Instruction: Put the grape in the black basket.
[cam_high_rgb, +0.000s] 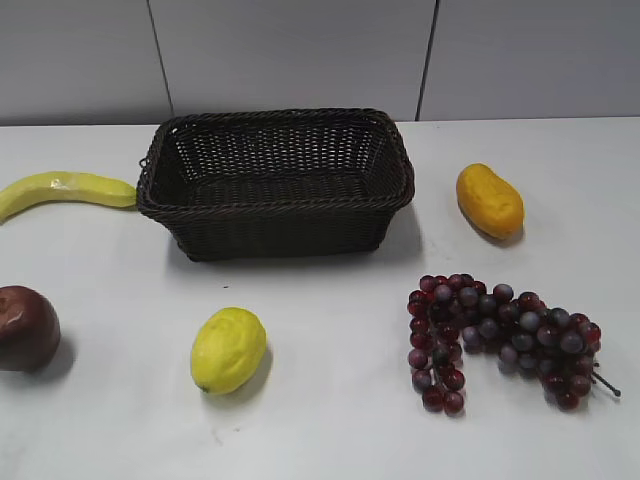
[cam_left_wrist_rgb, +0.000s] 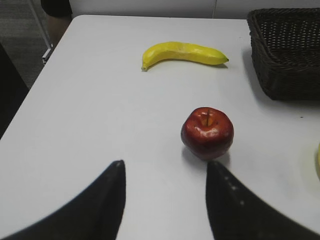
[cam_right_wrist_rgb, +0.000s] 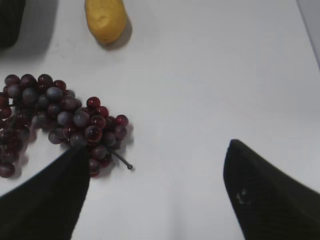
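The grape, a wide bunch of dark red-purple berries with a thin stem, lies on the white table at the front right, in front of the black basket. The basket is woven wicker and holds nothing. In the right wrist view the grape lies left of my open, empty right gripper; the left finger is still high above the table. My left gripper is open and empty, high above the table. Neither gripper shows in the exterior view.
A yellow lemon lies front centre, a dark red apple at the front left, a banana left of the basket, an orange-yellow mango-like fruit right of it. The table's left edge shows in the left wrist view.
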